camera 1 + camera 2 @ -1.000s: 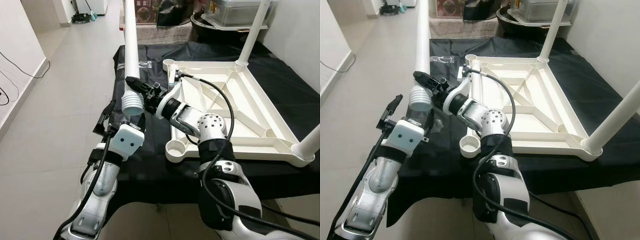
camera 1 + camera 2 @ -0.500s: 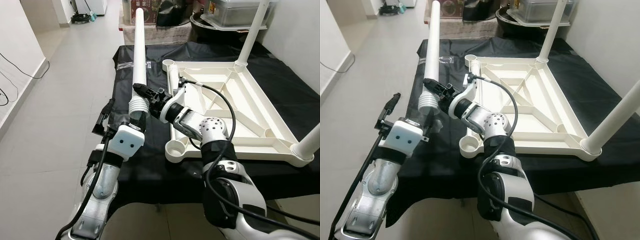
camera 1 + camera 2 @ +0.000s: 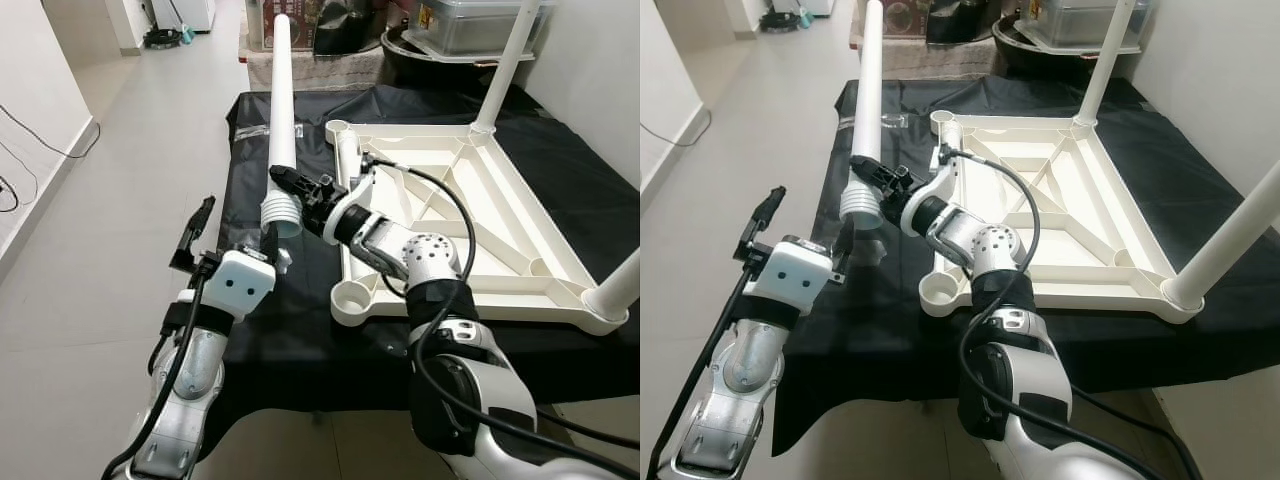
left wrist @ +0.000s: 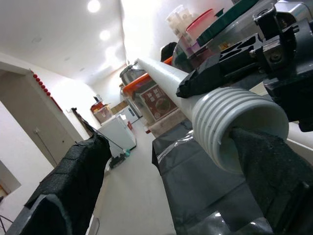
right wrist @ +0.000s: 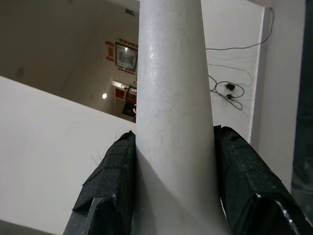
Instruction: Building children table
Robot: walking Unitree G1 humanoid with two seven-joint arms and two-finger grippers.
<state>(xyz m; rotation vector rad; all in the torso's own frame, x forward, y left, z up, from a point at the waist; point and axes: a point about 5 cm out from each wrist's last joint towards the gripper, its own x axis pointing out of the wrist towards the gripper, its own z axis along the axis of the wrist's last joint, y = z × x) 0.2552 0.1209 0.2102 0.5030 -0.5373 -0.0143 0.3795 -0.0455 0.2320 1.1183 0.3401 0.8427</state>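
Above the black cloth (image 3: 300,300), your right gripper (image 3: 291,184) clamps the leg (image 3: 281,110); left gripper (image 3: 232,222) gapes wide — swing threads toward the corner socket (image 3: 354,297).

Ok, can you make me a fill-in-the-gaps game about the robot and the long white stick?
1. The right gripper is shut on the white table ____.
2. The bottom end of the table leg has ridges, and one finger of the ____ gripper pokes inside it.
3. The white tabletop lies upside down on a ____ cloth.
4. The corner socket nearest the robot is ____.

Missing words: leg; left; black; empty
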